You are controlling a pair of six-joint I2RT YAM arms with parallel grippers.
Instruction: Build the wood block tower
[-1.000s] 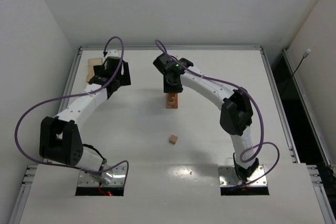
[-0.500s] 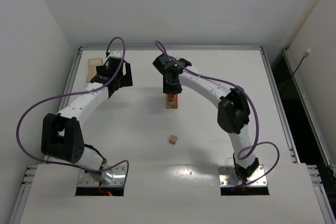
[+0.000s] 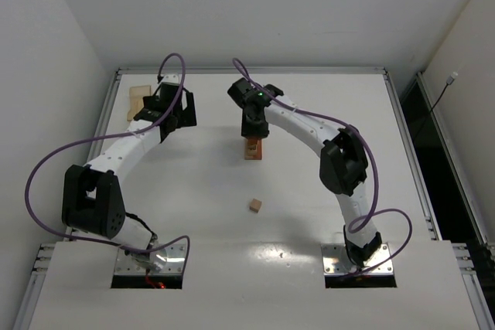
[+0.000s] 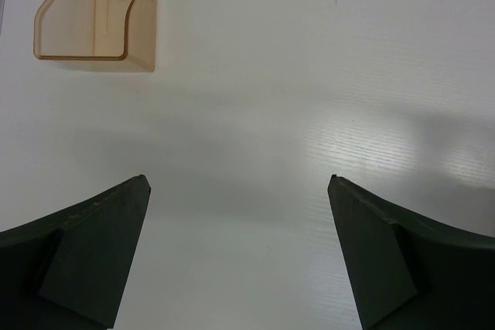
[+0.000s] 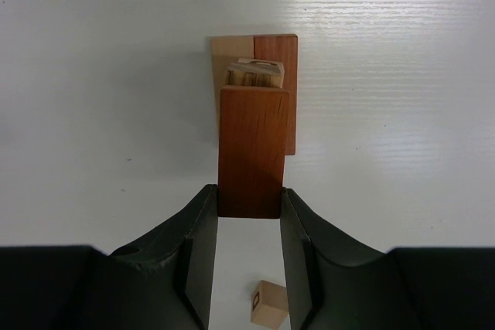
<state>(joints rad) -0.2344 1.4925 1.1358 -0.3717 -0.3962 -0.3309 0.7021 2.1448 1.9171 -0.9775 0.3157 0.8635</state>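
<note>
My right gripper (image 5: pixel 247 195) is shut on a reddish-brown wood bar (image 5: pixel 249 152), its fingers clamping the bar's near end. The bar's far end is over the tower (image 5: pixel 255 73), a small stack with a tan block on top of a tan and a reddish-brown base block. I cannot tell if the bar touches the stack. In the top view the tower (image 3: pixel 254 149) stands mid-table under the right gripper (image 3: pixel 252 129). A loose tan cube with a dark letter (image 5: pixel 268 304) lies nearer the arm bases (image 3: pixel 255 205). My left gripper (image 4: pixel 238 183) hangs open over bare table, holding nothing.
A flat pale wooden tray (image 4: pixel 97 9) lies at the far left corner (image 3: pixel 138 99), just beyond the left gripper (image 3: pixel 172 110). The white table is bounded by a raised metal rim (image 3: pixel 251 71) at the back and sides.
Both arms have shifted only slightly; the right arm's elbow has drifted a little left. The right gripper still holds the bar over the tower.
</note>
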